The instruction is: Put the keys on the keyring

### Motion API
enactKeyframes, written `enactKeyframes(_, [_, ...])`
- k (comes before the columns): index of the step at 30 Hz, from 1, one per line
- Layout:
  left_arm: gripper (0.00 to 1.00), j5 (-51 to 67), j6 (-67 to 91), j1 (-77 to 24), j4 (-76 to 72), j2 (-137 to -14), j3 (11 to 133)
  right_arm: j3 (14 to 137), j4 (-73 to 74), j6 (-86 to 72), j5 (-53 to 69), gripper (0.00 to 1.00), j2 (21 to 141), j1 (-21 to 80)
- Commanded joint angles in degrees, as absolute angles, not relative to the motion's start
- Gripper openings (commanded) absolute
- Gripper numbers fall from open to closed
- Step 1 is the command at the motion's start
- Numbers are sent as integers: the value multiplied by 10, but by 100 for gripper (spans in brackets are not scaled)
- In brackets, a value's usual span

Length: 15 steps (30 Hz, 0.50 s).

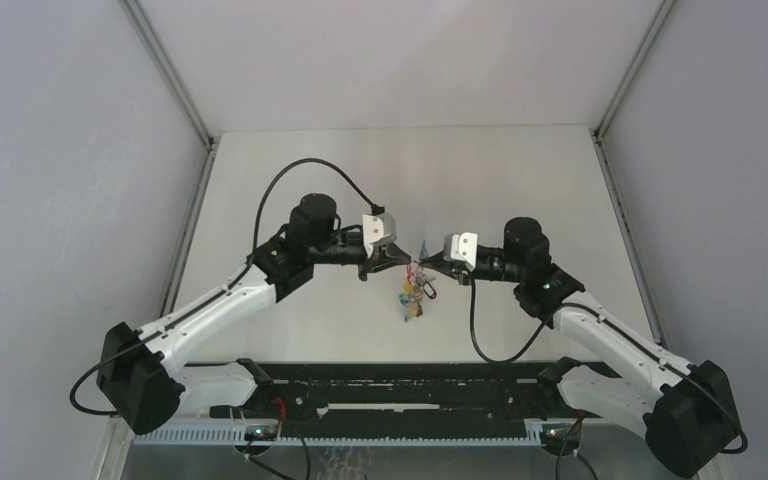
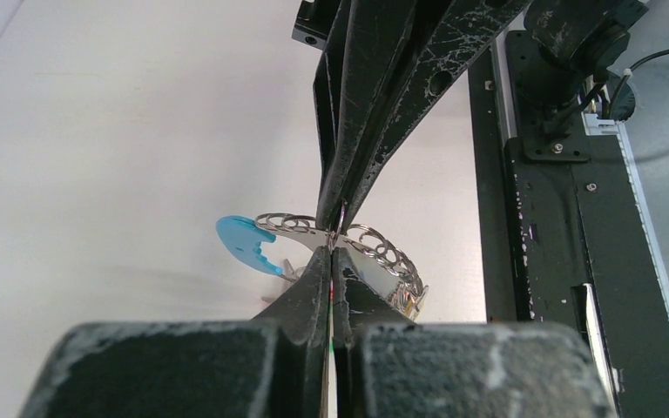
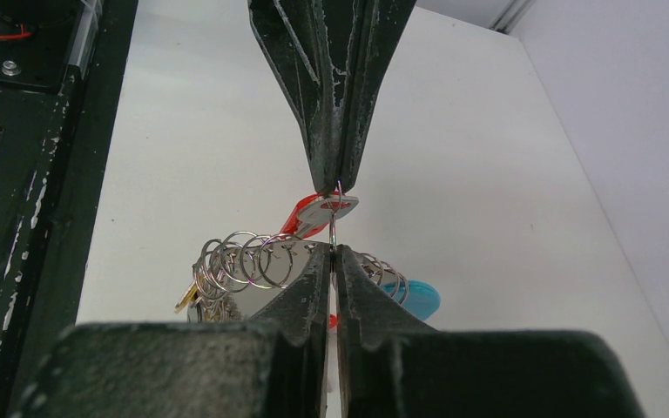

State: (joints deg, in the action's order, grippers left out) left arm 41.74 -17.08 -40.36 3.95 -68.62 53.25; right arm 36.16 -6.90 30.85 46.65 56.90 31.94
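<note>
Right tool (image 3: 334, 251): jaws together, pinched on a thin wire loop at the key (image 3: 318, 214). Its fingers (image 3: 307, 292) are matte black wedges, with the coating scuffed and flaking white at the edges.

Left tool (image 3: 338, 185) comes in point-first from the opposite side. It has the same scratched black wedges, and its jaws are also together. The tools sit tip to tip, just apart, with the wire loop bridging the gap.

Key: glossy red oval plastic tag, with silver metal showing at the head. It touches the loop right at the left tool's tip and tilts off to one side, above the right tool's tips.

Keyring (image 1: 415, 297) hangs directly under the two tips, off the tabletop (image 1: 520, 170). In the left wrist view its rim crosses exactly where the tips meet, and the left tool looks clamped on it. I cannot tell how the load splits between the tools.

The rim is shiny metal carrying a fan of overlapping round split rings (image 3: 244, 259). A flat light-blue tag (image 2: 244, 241) with a notched edge sticks out on one side. More coloured tags dangle below, too small to sort.

Tabletop is smooth, matte and off-white. Behind it are plain grey walls (image 1: 60, 150) with metal corner strips.
</note>
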Motion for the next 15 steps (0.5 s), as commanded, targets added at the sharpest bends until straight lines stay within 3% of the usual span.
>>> enactKeyframes(1, [0, 434, -164, -401, 17, -679, 542, 387, -115, 302, 477, 0, 554, 319])
enactKeyframes(15, [0, 438, -161, -402, 17, -683, 541, 387, -120, 297, 480, 0, 554, 319])
